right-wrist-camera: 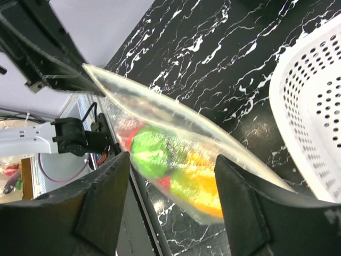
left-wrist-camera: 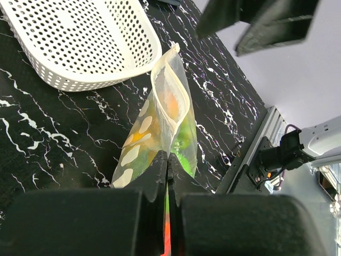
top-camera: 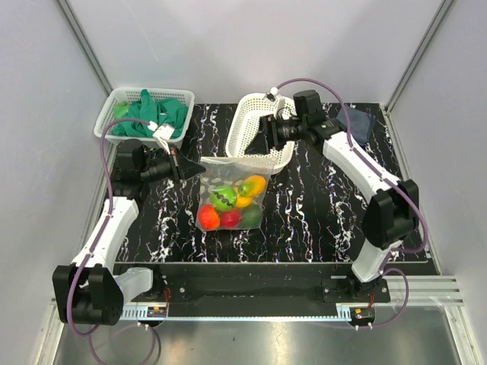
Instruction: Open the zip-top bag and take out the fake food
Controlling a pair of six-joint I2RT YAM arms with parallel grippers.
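Clear, thin, crinkled plastic zip-top bag (top-camera: 232,169) on the black, white-veined, marble-look bench (top-camera: 319,205), just in front of the white plastic basket (top-camera: 240,128) with round perforations and a rolled rim. Whitish zip strip along the edge nearest that basket. Glossy, rounded plastic fake food (top-camera: 230,204) in red, orange, yellow and green, heaped inside the bag at the end farthest from the basket.

Left gripper (left-wrist-camera: 168,161) in front and to the left of the basket, matt black jaws pressed together, pinching the bag's strip corner. Strip bowed into a narrow loop in the left wrist view, mouth seemingly parted. Right gripper (right-wrist-camera: 171,160) over the basket's front rim, jaws spread wide, bag seen between them but not gripped.

Left of the basket, a second white slatted plastic basket (top-camera: 114,103) holding soft green cloth gloves (top-camera: 156,114).
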